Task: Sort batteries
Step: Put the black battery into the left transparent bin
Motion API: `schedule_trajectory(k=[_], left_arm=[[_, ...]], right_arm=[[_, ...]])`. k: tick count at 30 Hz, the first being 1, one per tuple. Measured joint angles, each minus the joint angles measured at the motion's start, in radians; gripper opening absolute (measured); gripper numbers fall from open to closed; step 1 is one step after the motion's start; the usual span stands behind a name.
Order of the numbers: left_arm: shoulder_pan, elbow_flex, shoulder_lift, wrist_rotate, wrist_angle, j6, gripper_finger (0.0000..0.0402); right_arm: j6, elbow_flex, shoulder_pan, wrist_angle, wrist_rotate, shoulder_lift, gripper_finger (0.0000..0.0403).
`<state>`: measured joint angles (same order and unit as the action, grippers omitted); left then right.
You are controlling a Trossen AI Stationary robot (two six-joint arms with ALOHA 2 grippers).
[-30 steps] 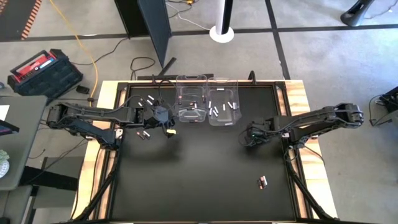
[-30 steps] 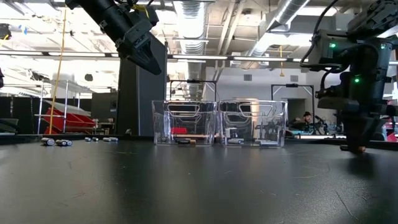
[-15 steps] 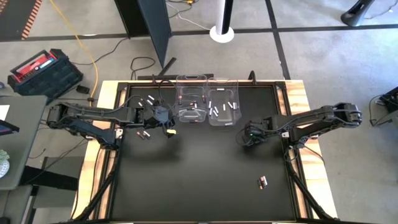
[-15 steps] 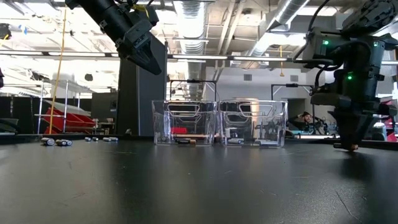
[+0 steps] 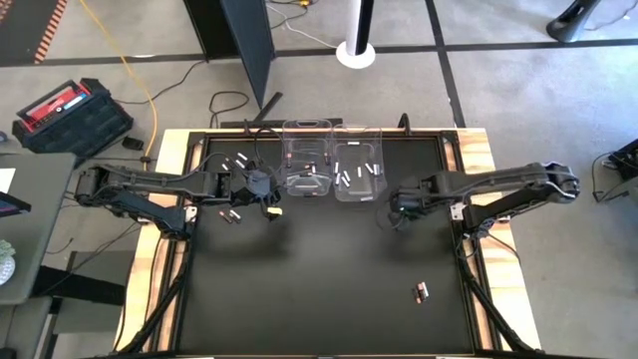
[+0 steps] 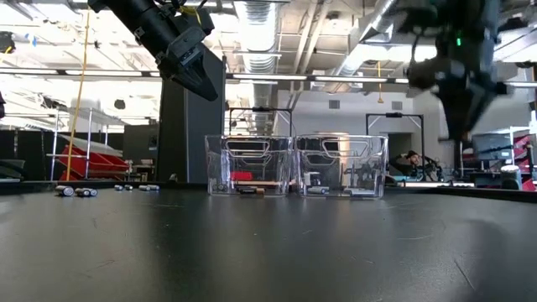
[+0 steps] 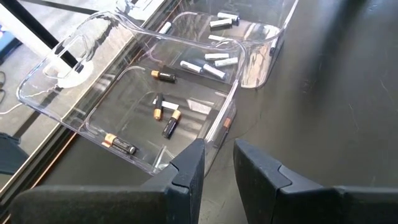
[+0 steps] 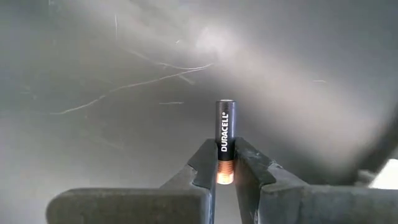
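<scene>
While the right gripper (image 8: 225, 163) hangs above the black table (image 5: 299, 289), it pinches one dark battery (image 8: 225, 138) by its copper end.

Its smooth cylinder, printed DURACELL, stands out past the matte dark fingers. Near the left gripper (image 7: 217, 163), whose fingers stand slightly apart and empty, sit two clear, glossy plastic bins (image 7: 124, 99): one holds dark copper-tipped cells (image 7: 163, 114), the other white cells (image 7: 211, 59). Loose batteries (image 5: 231, 214) lie on the table's left side.
</scene>
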<state>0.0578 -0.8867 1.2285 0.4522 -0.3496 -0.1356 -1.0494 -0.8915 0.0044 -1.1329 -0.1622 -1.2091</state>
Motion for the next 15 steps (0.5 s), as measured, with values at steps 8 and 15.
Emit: schedule_trajectory(k=[8, 15], left_arm=[[0.000, 0.000, 0.000, 0.000, 0.000, 0.000, 0.0082], [0.000, 0.000, 0.000, 0.000, 0.000, 0.000, 0.0082]], right_arm=[[0.037, -0.325, -0.022, -0.219, -0.140, -0.002, 0.0053], [0.285, -0.540, -0.138, -0.002, -0.192, -0.095, 0.0053]])
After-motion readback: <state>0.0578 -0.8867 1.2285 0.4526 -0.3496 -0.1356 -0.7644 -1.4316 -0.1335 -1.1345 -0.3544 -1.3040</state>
